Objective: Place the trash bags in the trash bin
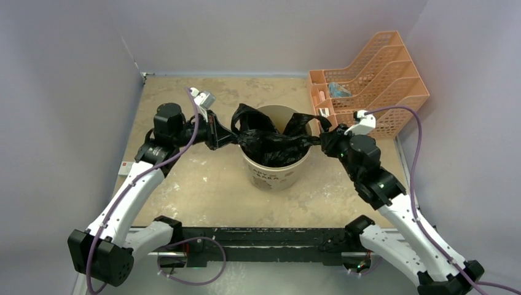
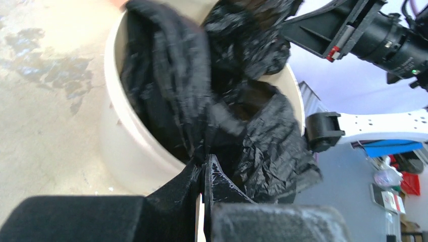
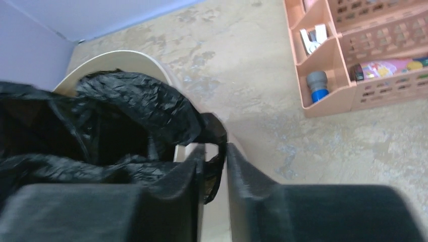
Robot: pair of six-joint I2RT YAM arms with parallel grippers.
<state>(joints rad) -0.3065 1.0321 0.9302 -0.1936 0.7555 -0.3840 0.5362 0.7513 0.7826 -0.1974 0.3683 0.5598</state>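
Observation:
The cream trash bin (image 1: 273,175) stands upright mid-table. The black trash bag (image 1: 270,147) lies bunched in its mouth and stretches over the rim toward both grippers. My left gripper (image 1: 224,140) is at the bin's left rim, shut on a pinch of the bag's film (image 2: 171,85), its tips (image 2: 204,161) pressed together over the bin's wall (image 2: 121,151). My right gripper (image 1: 322,140) is at the right rim. Its jaws (image 3: 215,148) stand a little apart, with a bag handle loop (image 3: 214,133) hanging between them against the left finger, above the bin's rim (image 3: 126,56).
An orange mesh desk organiser (image 1: 375,80) with small items stands at the back right, close behind my right gripper, and shows in the right wrist view (image 3: 353,65). Grey walls enclose the table at the left, back and right.

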